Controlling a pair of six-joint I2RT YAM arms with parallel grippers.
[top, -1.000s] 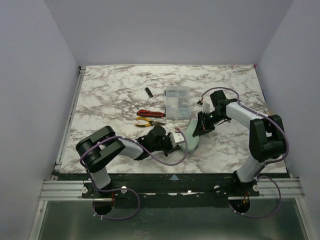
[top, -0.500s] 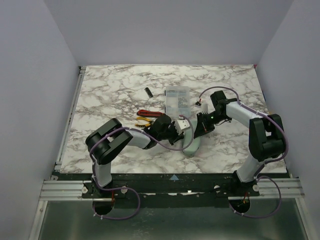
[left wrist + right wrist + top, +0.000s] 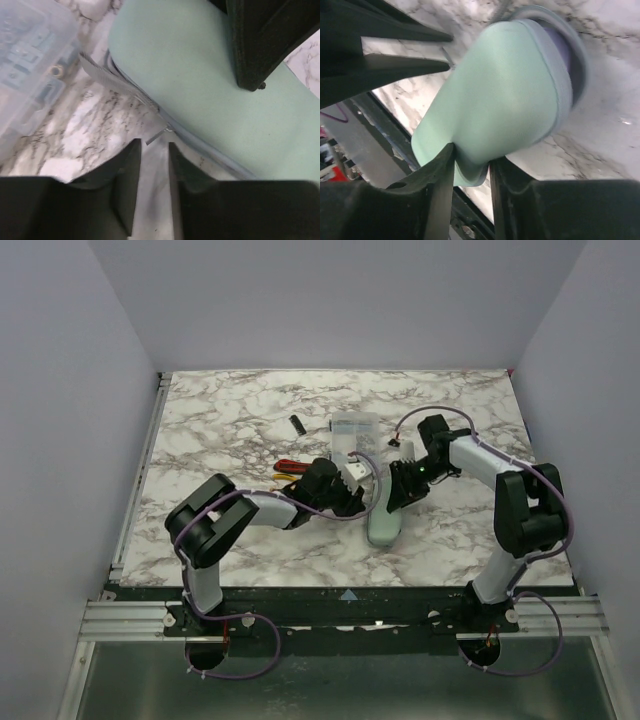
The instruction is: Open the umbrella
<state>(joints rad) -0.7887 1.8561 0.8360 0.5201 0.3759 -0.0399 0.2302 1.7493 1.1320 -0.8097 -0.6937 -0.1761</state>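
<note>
The umbrella is inside its mint-green tube case (image 3: 383, 525), which lies on the marble table between my two arms. Only its lavender end (image 3: 566, 46) shows, at the case's grey-rimmed mouth. My left gripper (image 3: 354, 480) is at the case's far end, by the plastic box. Its jaws (image 3: 154, 150) are slightly open, just short of a pale grey strap (image 3: 107, 80) that runs along the case's edge (image 3: 200, 75). My right gripper (image 3: 399, 500) pinches a fold of the case's mint fabric (image 3: 505, 90) between its fingertips (image 3: 472, 165). One black right finger (image 3: 260, 40) rests on the case.
A clear plastic parts box (image 3: 354, 435) stands just behind the grippers and close to my left fingers (image 3: 25, 65). A red-handled tool (image 3: 293, 467) and yellow pliers (image 3: 288, 481) lie left of my left gripper. A small black item (image 3: 297, 424) lies farther back.
My left gripper moved a little toward the back, up to the plastic box. The case swung with it and now lies straighter. The right arm barely shifted.
</note>
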